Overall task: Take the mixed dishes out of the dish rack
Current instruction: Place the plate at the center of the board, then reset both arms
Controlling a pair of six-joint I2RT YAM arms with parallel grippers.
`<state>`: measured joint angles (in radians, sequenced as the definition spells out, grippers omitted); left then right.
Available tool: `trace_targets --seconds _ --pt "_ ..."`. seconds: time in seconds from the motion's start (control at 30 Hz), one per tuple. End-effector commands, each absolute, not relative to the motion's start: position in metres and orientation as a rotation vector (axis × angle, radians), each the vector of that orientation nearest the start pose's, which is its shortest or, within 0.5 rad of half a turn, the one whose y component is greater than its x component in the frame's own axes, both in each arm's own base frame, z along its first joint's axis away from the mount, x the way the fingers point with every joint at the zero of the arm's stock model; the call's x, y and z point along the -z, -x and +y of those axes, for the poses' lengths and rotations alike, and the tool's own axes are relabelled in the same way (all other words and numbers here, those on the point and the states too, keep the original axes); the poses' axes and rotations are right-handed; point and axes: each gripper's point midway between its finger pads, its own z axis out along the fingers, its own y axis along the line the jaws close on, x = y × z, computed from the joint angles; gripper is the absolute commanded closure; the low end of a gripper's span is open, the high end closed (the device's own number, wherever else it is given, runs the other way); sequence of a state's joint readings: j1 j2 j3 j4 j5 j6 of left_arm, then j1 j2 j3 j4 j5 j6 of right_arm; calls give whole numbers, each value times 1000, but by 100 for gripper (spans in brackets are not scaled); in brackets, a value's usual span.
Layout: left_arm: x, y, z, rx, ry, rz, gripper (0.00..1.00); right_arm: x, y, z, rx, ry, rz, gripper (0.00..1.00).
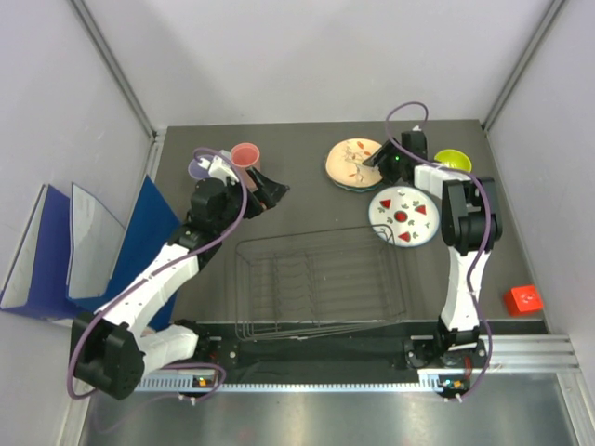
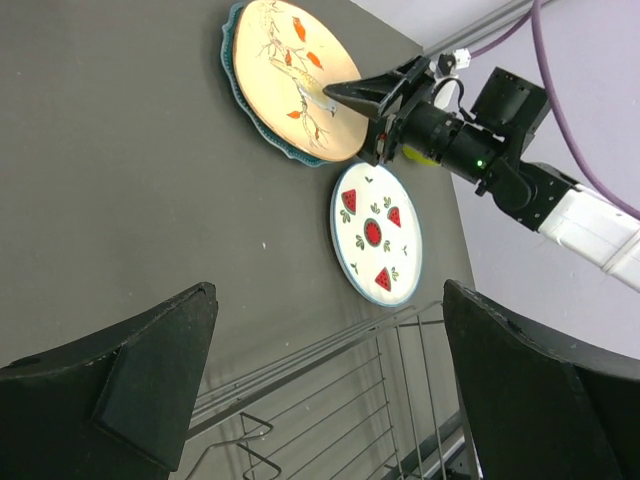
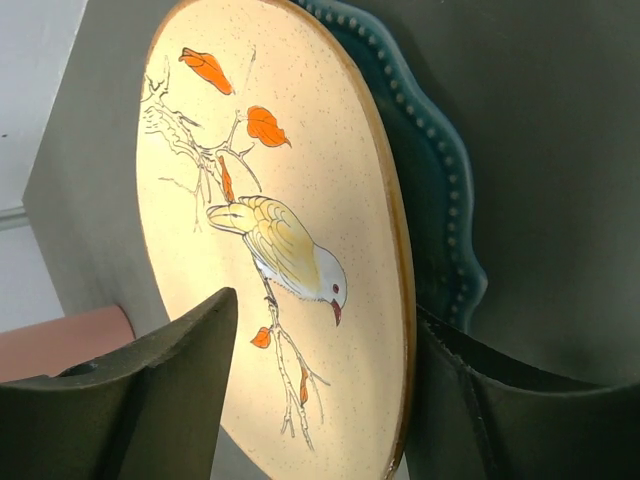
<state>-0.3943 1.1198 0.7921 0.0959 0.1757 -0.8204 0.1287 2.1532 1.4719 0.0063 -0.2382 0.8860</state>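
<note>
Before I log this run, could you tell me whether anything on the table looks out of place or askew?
Nothing spilled or broken. The peach plate lies off-centre on the teal scalloped plate, whose rim shows along one side only. The dish rack stands empty.

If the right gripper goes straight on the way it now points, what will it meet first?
Most likely the peach plate, which lies on the teal plate: it fills the view between the fingers of the open right gripper. The depth is unclear.
</note>
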Motion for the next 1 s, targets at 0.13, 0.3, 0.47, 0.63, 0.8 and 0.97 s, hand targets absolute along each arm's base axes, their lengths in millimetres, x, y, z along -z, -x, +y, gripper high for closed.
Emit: trace_targets --seconds 0.13,0.3,0.47,0.63,0.8,0.97 --pt "-250 -335 -210 1008 236 1931 1 -90 -542 114 -497 -697 2300 38" --pt "-240 -335 -214 1009 225 1992 1 -99 -536 92 -334 -667 2317 38" --pt "-236 -332 -217 1031 221 2001 1 -92 -524 83 -278 -669 2344 38" --pt "-239 -330 -215 1019 207 1989 1 -101 -512 68 -204 -702 2300 38" --pt "-237 -334 -198 879 183 1987 1 -164 -497 72 -318 -707 2044 39" --pt "-228 -341 -171 655 186 2028 1 -285 -464 119 -362 -507 1822 38"
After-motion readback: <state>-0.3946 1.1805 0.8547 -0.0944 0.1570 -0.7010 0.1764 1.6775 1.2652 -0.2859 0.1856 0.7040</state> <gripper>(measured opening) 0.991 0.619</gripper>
